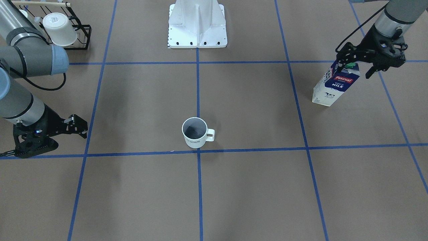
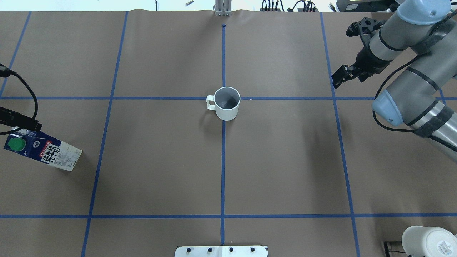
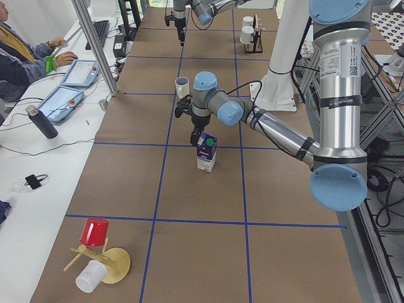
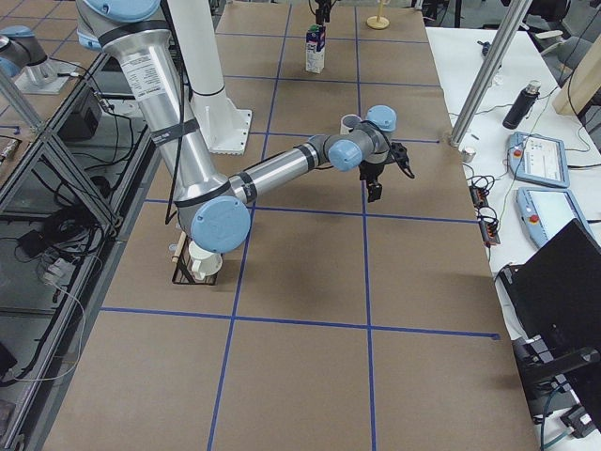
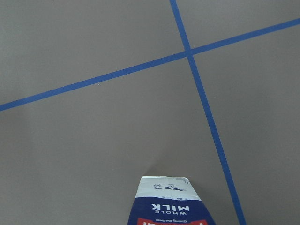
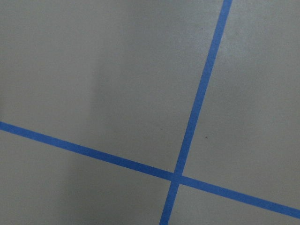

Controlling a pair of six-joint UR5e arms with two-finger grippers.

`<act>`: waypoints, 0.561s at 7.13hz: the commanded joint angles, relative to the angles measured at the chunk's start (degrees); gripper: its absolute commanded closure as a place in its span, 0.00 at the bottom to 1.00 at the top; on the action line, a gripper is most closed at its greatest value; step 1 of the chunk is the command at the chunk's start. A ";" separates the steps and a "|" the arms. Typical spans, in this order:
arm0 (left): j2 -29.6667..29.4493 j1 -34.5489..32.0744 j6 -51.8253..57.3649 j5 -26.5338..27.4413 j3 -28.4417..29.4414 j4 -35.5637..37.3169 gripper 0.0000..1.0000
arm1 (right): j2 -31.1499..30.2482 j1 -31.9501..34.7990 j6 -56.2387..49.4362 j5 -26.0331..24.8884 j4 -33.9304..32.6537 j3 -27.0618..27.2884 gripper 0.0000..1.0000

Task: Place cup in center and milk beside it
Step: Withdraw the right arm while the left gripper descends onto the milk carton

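Since the cup (image 2: 227,107) stands at the center (image 1: 198,151), the right fingers (image 2: 339,75) hang released while the left fingers (image 1: 371,72) hang open beside the milk (image 1: 334,85) well apart from it.

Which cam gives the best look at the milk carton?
Exterior front-facing: the tall navy-and-white milk carton shows nearly whole, label readable. Overhead catches its green cap and one side at the frame's edge. Both side views show it small. Left wrist sees only its lower part, upside down; right wrist, nothing.
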 commanded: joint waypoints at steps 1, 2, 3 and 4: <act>-0.14 0.03 -0.29 -0.02 0.55 -0.09 0.02 | 0.13 -0.16 0.06 0.02 0.00 -0.54 0.00; -0.23 0.03 -0.29 -0.11 0.81 -0.17 0.02 | 0.22 -0.16 0.06 0.02 0.00 -0.81 0.00; -0.23 0.03 -1.69 -1.24 0.81 -0.26 0.02 | 0.30 -0.16 0.06 0.02 0.00 -0.81 0.00; -1.36 0.21 -4.14 -1.95 0.90 -0.18 0.02 | 0.30 -0.16 0.15 0.02 0.00 -0.81 0.00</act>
